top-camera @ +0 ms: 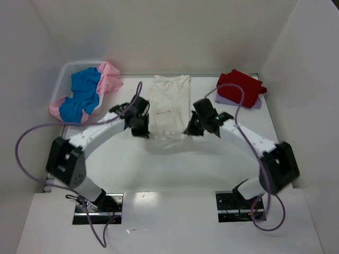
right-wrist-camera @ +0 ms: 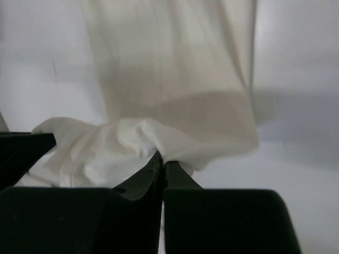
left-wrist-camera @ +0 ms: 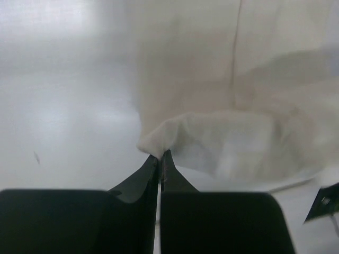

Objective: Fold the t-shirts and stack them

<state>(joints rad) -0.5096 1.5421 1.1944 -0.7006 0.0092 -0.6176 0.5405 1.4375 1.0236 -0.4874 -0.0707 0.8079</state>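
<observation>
A cream-white t-shirt (top-camera: 168, 103) lies lengthwise on the table's middle, folded narrow. My left gripper (top-camera: 143, 128) is shut on its near left corner (left-wrist-camera: 159, 138) and holds that edge lifted. My right gripper (top-camera: 192, 129) is shut on its near right corner (right-wrist-camera: 175, 148), also lifted. The near hem (top-camera: 168, 136) sags between the two grippers. A folded red t-shirt (top-camera: 240, 87) lies on a lavender one (top-camera: 253, 103) at the far right. Blue (top-camera: 83, 95) and pink (top-camera: 109, 78) t-shirts lie heaped in the basket.
A white mesh basket (top-camera: 64, 78) stands at the far left by the wall. White walls close the table on the left, back and right. Purple cables (top-camera: 32, 132) loop off both arms.
</observation>
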